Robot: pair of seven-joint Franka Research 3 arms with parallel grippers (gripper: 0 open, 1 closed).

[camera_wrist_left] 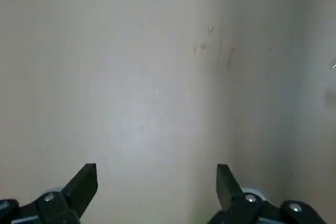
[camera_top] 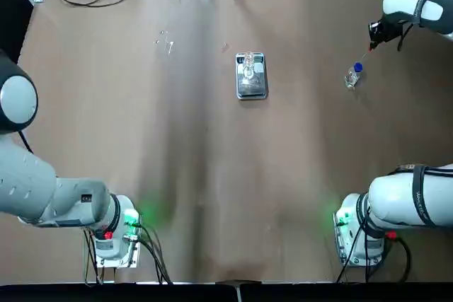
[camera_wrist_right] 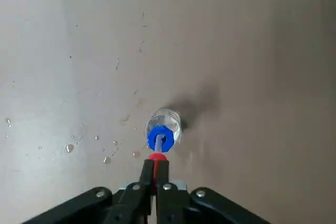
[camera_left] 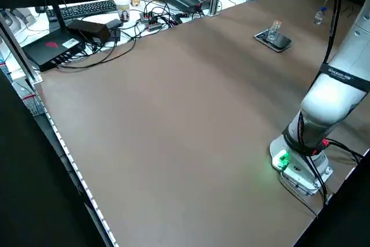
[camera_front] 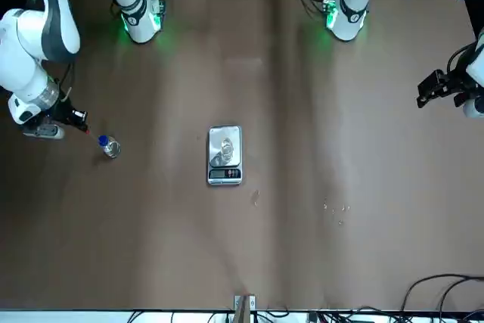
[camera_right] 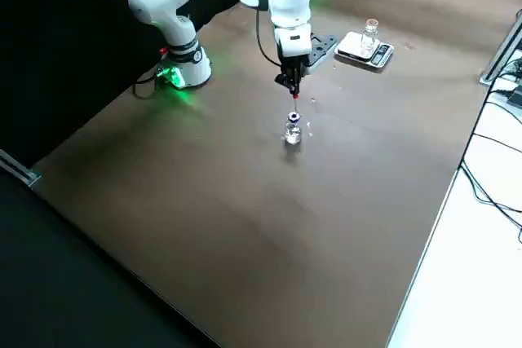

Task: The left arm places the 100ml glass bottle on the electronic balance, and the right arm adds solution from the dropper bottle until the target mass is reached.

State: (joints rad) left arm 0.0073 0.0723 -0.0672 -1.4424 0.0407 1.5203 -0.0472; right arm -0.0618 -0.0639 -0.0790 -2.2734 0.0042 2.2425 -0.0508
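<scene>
Right end effector (camera_wrist_right: 155,169): pinched on the red dropper top (camera_wrist_right: 157,157), over the blue-collared dropper bottle (camera_wrist_right: 162,129). Left end effector (camera_wrist_left: 157,179): spread wide, off to its side, holding nothing. Glass bottle (camera_top: 248,66) on balance (camera_top: 252,90); placing done. Dosing left; mass unreadable.

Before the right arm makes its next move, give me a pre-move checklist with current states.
- Glass bottle on balance: ok
- Left gripper open, away from the balance: ok
- Right fingers shut on red dropper bulb: ok
- Dropper bottle standing below the right gripper, off to the balance's right: ok
- Dropper tip over the glass bottle's mouth: not ok
- Balance reading at target mass: cannot tell
</scene>
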